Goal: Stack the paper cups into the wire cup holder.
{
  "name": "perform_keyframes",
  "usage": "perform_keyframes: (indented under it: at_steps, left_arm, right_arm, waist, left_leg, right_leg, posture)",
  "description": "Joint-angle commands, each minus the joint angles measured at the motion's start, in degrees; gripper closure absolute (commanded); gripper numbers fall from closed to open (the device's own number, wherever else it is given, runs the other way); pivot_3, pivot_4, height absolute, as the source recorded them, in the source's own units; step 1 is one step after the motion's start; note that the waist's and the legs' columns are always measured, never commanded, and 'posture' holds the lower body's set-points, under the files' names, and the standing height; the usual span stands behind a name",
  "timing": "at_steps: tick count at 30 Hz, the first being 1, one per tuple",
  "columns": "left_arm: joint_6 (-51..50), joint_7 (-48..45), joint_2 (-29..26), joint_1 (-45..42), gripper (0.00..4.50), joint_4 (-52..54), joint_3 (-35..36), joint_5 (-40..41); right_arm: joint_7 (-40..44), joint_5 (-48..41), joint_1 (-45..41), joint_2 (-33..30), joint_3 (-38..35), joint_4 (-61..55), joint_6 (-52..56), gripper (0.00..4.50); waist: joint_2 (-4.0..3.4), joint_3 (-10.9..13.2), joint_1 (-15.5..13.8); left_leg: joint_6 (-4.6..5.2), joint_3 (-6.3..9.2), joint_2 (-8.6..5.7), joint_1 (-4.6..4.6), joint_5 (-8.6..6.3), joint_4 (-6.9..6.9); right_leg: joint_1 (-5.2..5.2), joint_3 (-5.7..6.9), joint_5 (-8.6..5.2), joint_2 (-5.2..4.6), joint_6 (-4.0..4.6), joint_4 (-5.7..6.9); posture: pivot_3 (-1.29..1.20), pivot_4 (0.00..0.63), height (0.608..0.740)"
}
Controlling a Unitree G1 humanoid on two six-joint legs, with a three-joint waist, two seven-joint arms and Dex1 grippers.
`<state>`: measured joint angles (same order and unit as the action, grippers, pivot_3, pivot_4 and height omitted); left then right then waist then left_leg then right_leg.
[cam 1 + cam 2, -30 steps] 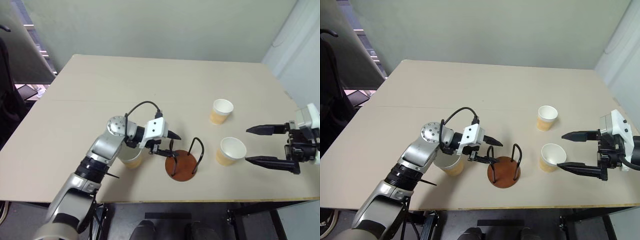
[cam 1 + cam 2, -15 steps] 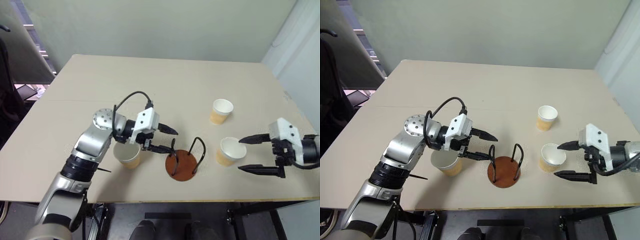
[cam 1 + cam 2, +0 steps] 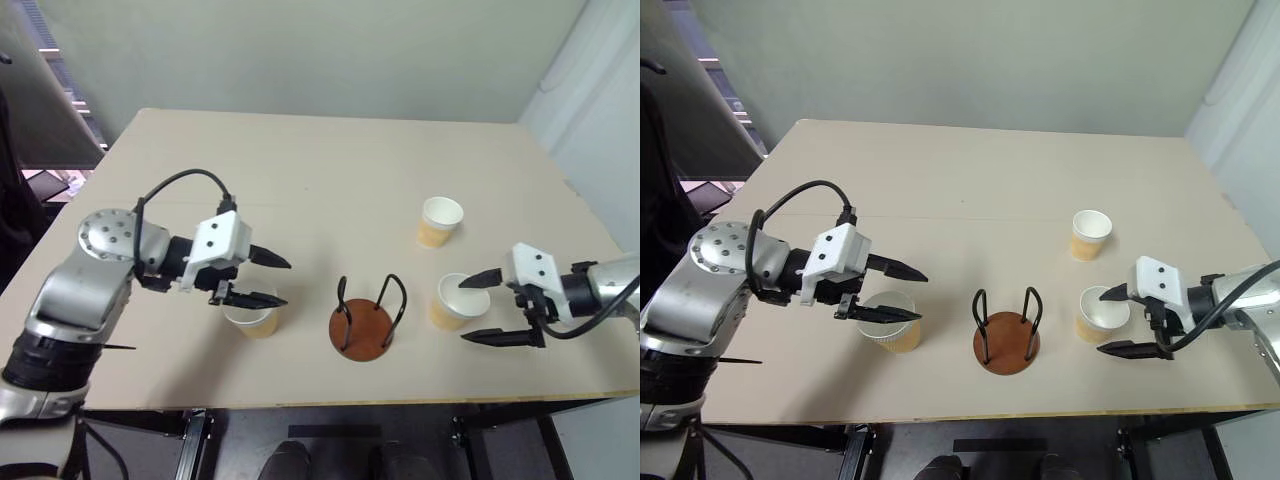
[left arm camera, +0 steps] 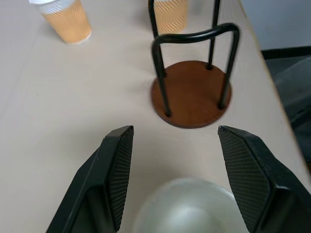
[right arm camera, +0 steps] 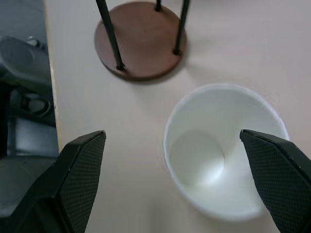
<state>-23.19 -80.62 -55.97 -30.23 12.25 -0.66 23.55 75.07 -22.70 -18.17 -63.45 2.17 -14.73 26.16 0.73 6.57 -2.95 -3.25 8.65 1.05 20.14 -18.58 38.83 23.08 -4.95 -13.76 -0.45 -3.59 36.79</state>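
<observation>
- Right gripper hangs spread wide around the near paper cup, just beside the wire cup holder.
- Left gripper, parted, hovers over another cup.
- Closing off-centre could tip or crush it.

Beige table extends beneath both grippers; grey wall stands beyond its far edge, well apart.
</observation>
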Motion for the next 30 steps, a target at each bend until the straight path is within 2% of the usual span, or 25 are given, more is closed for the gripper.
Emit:
perform_keyframes:
  at_steps: [1, 4, 8, 16, 23, 30]
  left_arm:
    - [-2.4, 1.2, -3.2, 1.6, 1.54, 4.8, 6.8, 3.7]
    - [-3.9, 2.3, -5.2, 4.0, 1.54, 6.3, 11.4, 5.7]
    - [-5.7, 3.2, -7.0, 6.8, 1.49, 8.4, 15.9, 8.4]
    - [-6.7, 4.9, -7.4, 8.5, 1.49, 10.8, 17.2, 11.1]
    - [-5.8, 5.1, -7.7, 8.6, 1.49, 9.9, 17.0, 11.4]
    - [-4.7, 5.1, -7.8, 8.9, 1.49, 8.4, 16.6, 10.7]
  right_arm:
    - [0.6, 3.0, -2.5, 0.5, 2.4, 0.8, -2.0, 0.0]
    - [1.2, 4.6, -3.2, 0.9, 4.0, 1.5, -3.1, 0.0]
    - [2.3, 6.1, -4.0, 0.8, 5.1, 1.7, -4.4, 1.25]
    - [3.3, 8.8, -5.5, 1.7, 7.0, 1.4, -5.9, 4.39]
    - [4.5, 8.2, -7.0, 0.4, 5.0, 0.4, -5.7, 4.45]
    - [10.4, -0.5, -17.7, -1.2, -0.3, 1.5, -2.9, 4.45]
  waist:
    - [0.0, 0.0, 0.1]
    - [0.0, 0.0, 0.3]
    - [0.0, 0.0, 0.3]
    - [0.0, 0.0, 0.3]
    - [0.0, 0.0, 0.3]
    - [-0.01, 0.0, 0.6]
  left_leg:
    - [0.02, 0.02, 0.06, 0.0, -0.01, 0.0]
    - [0.01, 0.0, 0.05, -0.01, -0.01, -0.1]
    - [-0.02, -0.04, 0.11, 0.0, 0.0, -0.21]
    - [-0.02, -0.07, 0.13, -0.03, 0.0, -0.23]
    - [-0.04, -0.07, 0.14, -0.03, -0.01, -0.27]
    - [-0.13, -0.19, -0.08, 0.01, 0.04, -0.43]
  right_leg:
    - [0.02, -0.02, 0.0, -0.05, 0.0, 0.01]
    - [0.07, -0.02, -0.01, -0.03, 0.02, 0.02]
    - [0.18, -0.04, -0.03, -0.09, 0.07, 0.06]
    - [0.2, -0.04, -0.07, -0.11, 0.15, 0.12]
    - [0.23, -0.03, -0.08, -0.11, 0.17, 0.12]
    - [0.39, -0.08, -0.12, -0.05, 0.26, 0.15]
  posture:
    - [0.0, 0.15, 0.74]
    - [0.0, 0.15, 0.74]
    - [0.0, 0.15, 0.74]
    - [0.0, 0.15, 0.74]
    - [0.0, 0.15, 0.74]
    - [0.0, 0.15, 0.74]
